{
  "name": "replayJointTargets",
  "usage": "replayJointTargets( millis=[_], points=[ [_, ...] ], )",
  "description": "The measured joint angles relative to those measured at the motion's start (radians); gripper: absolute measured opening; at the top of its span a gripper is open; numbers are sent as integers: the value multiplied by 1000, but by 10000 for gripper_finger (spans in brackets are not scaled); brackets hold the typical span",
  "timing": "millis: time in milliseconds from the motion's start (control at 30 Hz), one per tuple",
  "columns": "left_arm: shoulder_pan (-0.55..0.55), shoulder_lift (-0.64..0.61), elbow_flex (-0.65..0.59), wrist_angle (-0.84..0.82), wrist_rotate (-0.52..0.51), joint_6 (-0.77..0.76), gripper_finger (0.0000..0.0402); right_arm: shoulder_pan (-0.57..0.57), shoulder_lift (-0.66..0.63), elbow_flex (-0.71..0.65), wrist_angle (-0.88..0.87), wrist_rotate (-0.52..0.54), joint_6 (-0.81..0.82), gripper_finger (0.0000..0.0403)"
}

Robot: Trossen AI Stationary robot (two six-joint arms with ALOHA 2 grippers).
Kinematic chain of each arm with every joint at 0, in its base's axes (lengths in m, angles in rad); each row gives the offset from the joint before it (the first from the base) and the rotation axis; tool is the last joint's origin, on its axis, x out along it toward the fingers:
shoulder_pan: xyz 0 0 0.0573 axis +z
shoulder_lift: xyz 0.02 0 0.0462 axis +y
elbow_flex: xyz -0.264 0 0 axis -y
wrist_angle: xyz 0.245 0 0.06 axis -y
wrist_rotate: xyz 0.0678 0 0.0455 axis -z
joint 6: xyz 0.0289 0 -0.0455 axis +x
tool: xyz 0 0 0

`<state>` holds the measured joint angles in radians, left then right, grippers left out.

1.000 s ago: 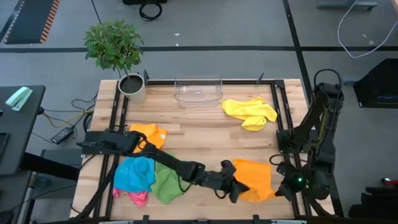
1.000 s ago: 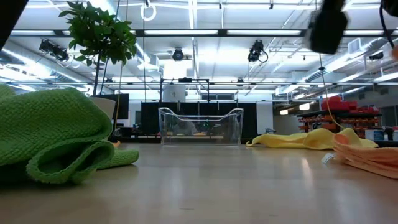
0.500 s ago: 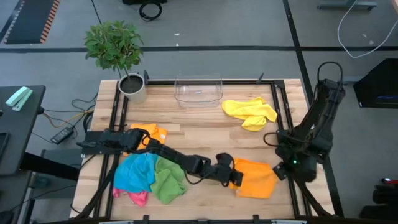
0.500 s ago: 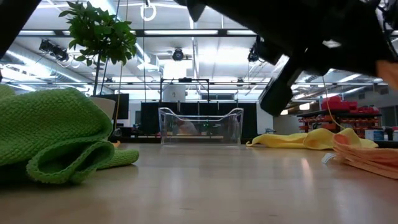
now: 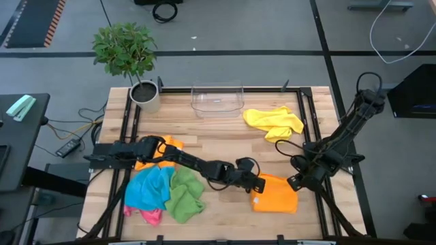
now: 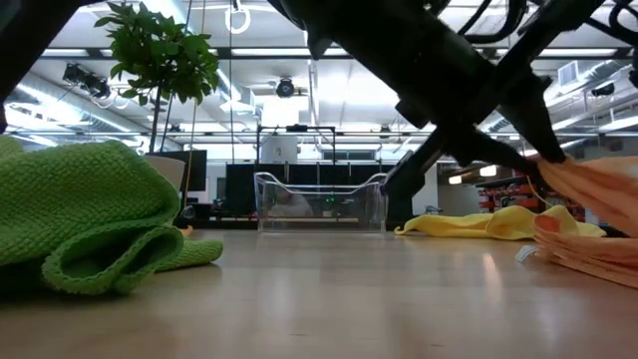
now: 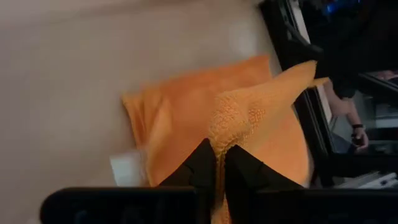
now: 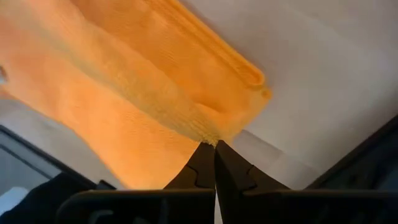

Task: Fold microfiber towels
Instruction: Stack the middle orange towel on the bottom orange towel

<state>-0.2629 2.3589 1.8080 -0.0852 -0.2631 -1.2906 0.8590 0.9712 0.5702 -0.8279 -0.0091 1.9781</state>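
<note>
High view: blue (image 5: pixel 148 190), green (image 5: pixel 184 198) and pink (image 5: pixel 151 216) towels piled at the table's (image 5: pixel 218 129) front-left. Left gripper (image 5: pixel 255 185) pinches the orange towel's (image 5: pixel 276 197) left edge, right gripper (image 5: pixel 294 182) pinches its right corner. Yellow towel (image 5: pixel 273 122) sits beside the bin (image 5: pixel 217 97).

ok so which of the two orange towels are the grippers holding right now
The orange towel at the table's near right, pinched by the left gripper and the right gripper. The other orange towel lies untouched at the left, under the left arm.
</note>
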Motion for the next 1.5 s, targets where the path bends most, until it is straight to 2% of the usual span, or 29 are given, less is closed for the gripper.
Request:
replayJointTargets(
  millis=[167, 433, 633, 733, 833, 933, 1100, 1300, 1500],
  points=[
    [29, 0, 0, -27, 15, 77, 83, -26, 0, -2, -2, 1, -25, 20],
    [89, -17, -1, -160, 187, 184, 174, -40, 0, 7, -20, 4, -14, 82],
    [91, -103, 0, -249, 141, 322, 214, -41, -9, 92, -163, 16, -1, 132],
    [67, -123, 0, -199, 145, 394, 214, -4, 1, 134, -165, 62, 39, 148],
    [30, -121, 0, -150, 202, 433, 201, 82, 44, 141, -77, 160, 124, 153],
    [-3, -98, 0, -127, 216, 445, 180, 160, 130, 141, 5, 242, 222, 154],
    [-1, -55, 0, -77, 216, 464, 148, 182, 260, 141, 54, 215, 252, 154],
    [15, -37, 0, -83, 236, 466, 128, 194, 244, 141, 35, 205, 253, 154],
    [27, -35, 0, -84, 249, 467, 129, 223, 277, 118, 69, 207, 256, 154]
  ],
)
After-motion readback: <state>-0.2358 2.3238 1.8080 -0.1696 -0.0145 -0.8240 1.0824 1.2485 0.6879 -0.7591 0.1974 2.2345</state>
